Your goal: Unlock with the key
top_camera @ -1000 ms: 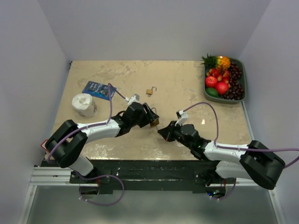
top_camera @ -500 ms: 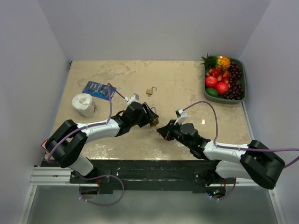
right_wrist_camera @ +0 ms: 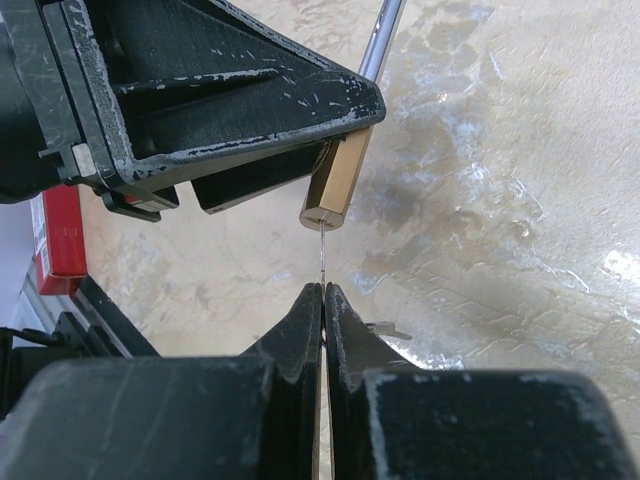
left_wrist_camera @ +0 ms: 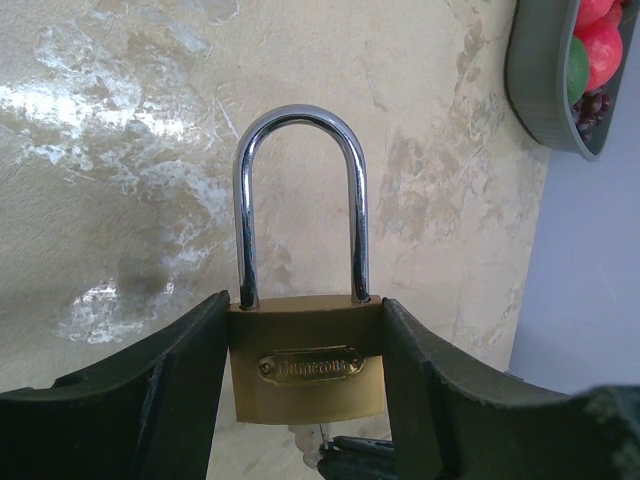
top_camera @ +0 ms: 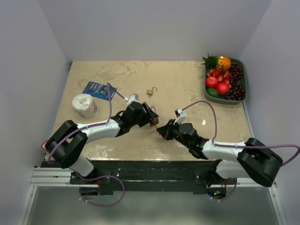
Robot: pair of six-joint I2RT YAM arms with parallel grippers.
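Brass padlock (left_wrist_camera: 306,365) sat clamped by its sides in the left gripper (left_wrist_camera: 305,318) above the table's (top_camera: 187,75) middle. At its five o'clock in the top view, the right gripper (right_wrist_camera: 322,292), pressed together, pinched the key (right_wrist_camera: 321,255), its tip meeting the padlock's underside.

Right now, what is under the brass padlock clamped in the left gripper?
A thin silver key, pinched in the shut right gripper, reaches the bottom face of the brass padlock. The keyhole, and whether the tip is inside, are hidden.
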